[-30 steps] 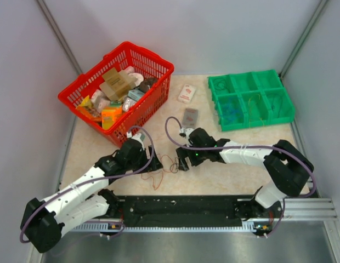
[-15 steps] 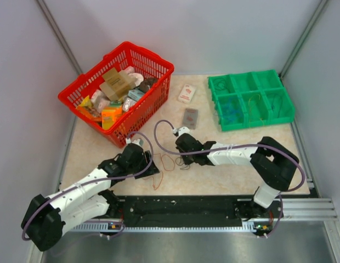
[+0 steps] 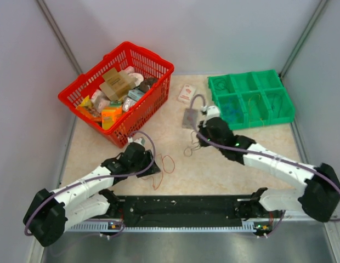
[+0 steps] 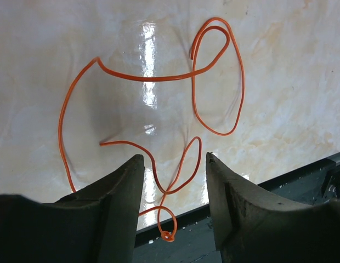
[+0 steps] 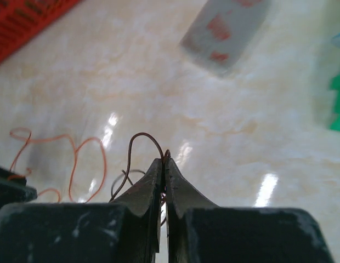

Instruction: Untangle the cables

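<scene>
- The orange wire (image 4: 153, 78) lay slack on the table (image 3: 230, 172) in several open loops. A small tight curl sat at its near end, by the black rail (image 3: 181, 205).
- A dark wire (image 5: 141, 137) stood apart from the orange one, farther toward the middle of the table. It arched above the fingertips that pinched it, and its loose strands trailed below. Whether those strands touched the table could not be told.
- The right gripper (image 5: 163, 164) was closed, its jaws pressed together on the dark wire.
- The left gripper (image 4: 174, 158) sat low over the orange wire with its jaws parted. One narrow loop of the wire lay in the gap between them, and neither finger pressed on it.
- A grey packet (image 3: 190, 116) lay just behind the right gripper, with a white and red packet (image 3: 186, 93) farther back.
- A red basket (image 3: 159, 66) full of packaged goods stood at the back left.
- A green compartment tray (image 3: 252, 82) stood at the back right, with thin wires in some of its sections.
</scene>
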You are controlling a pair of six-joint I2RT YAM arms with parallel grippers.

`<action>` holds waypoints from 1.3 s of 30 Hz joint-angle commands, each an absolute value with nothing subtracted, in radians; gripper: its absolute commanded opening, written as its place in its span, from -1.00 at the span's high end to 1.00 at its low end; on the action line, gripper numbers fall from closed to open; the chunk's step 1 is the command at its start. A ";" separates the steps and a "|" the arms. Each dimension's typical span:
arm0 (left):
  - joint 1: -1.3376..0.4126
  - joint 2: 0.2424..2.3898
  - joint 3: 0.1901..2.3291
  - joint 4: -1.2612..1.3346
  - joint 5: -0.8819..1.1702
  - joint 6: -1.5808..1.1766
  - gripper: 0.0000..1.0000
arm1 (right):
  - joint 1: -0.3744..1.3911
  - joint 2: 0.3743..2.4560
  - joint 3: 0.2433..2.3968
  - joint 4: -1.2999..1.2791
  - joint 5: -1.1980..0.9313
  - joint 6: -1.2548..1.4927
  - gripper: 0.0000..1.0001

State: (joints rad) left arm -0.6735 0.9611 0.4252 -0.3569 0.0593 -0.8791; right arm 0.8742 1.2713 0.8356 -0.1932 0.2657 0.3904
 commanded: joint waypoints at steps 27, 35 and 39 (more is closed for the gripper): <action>-0.676 0.862 0.541 -0.374 0.092 -0.637 -0.11 | 0.149 1.988 1.911 -0.193 0.284 0.207 1.00; -0.675 0.856 0.574 -0.422 0.057 -0.643 -0.32 | 0.152 2.189 2.080 -0.327 0.256 0.146 0.84; -0.675 0.813 0.597 -0.440 0.026 -0.658 -0.46 | 0.155 2.204 2.114 -0.408 0.189 0.120 0.31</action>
